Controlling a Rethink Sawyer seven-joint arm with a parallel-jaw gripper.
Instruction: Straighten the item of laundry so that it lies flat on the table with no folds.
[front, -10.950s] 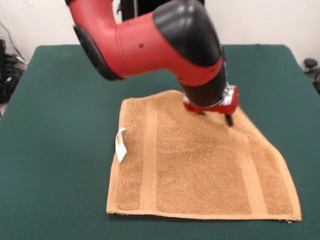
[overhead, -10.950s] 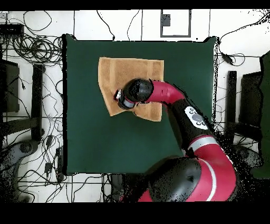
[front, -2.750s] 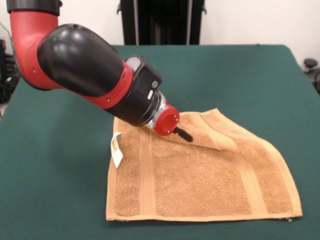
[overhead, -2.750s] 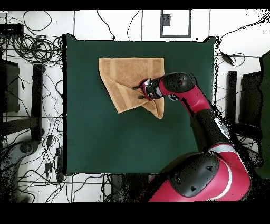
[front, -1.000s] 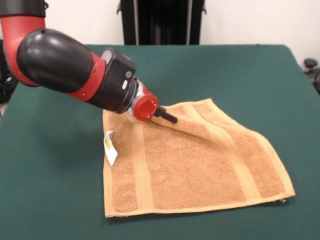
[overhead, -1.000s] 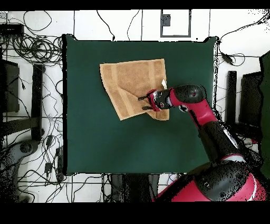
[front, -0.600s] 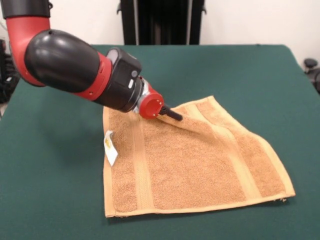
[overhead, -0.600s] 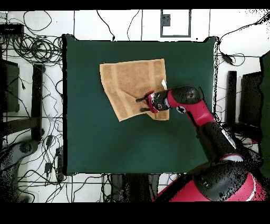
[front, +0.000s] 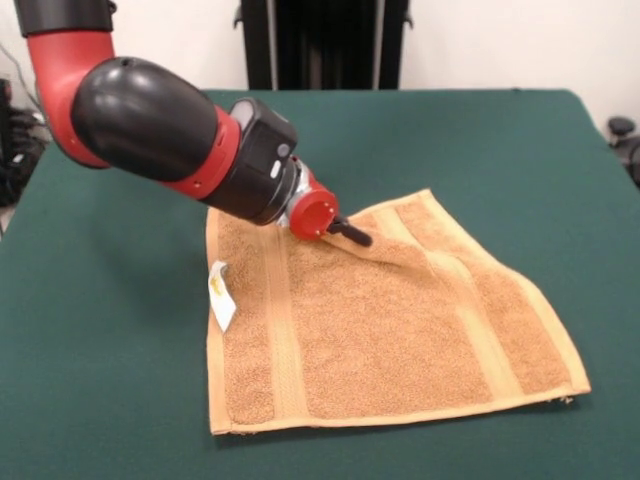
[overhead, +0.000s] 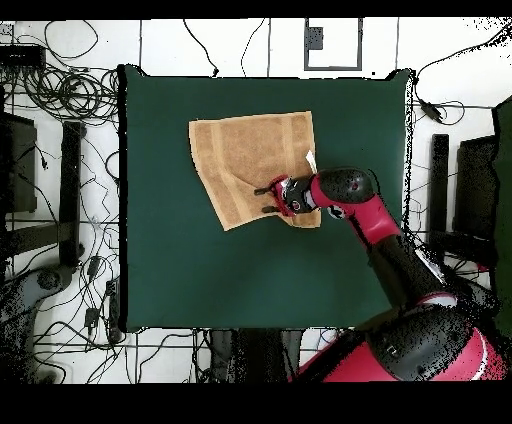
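The item of laundry (front: 390, 330), an orange-tan terry towel, lies spread on the green table (front: 110, 380). Its white label (front: 220, 292) sticks out at its left edge. The far right corner is turned in, so that side runs diagonally, and a low ridge crosses the towel from the gripper toward the right. My gripper (front: 358, 238) points sideways and rests low on the towel's far part. In the overhead view the gripper (overhead: 264, 199) shows two fingers spread apart on the towel (overhead: 250, 150), near a diagonal fold line. Nothing is pinched between them.
The arm's thick red and black elbow (front: 150, 120) hangs over the table's left side. In the overhead view, green cloth (overhead: 200, 280) extends well beyond the towel on every side. Cables (overhead: 70, 90) and stands lie on the floor around the table.
Over the last second the gripper has slid a little further onto the towel, toward its middle. The towel has shifted a little at its far edge. Earlier it was dragged and turned slightly.
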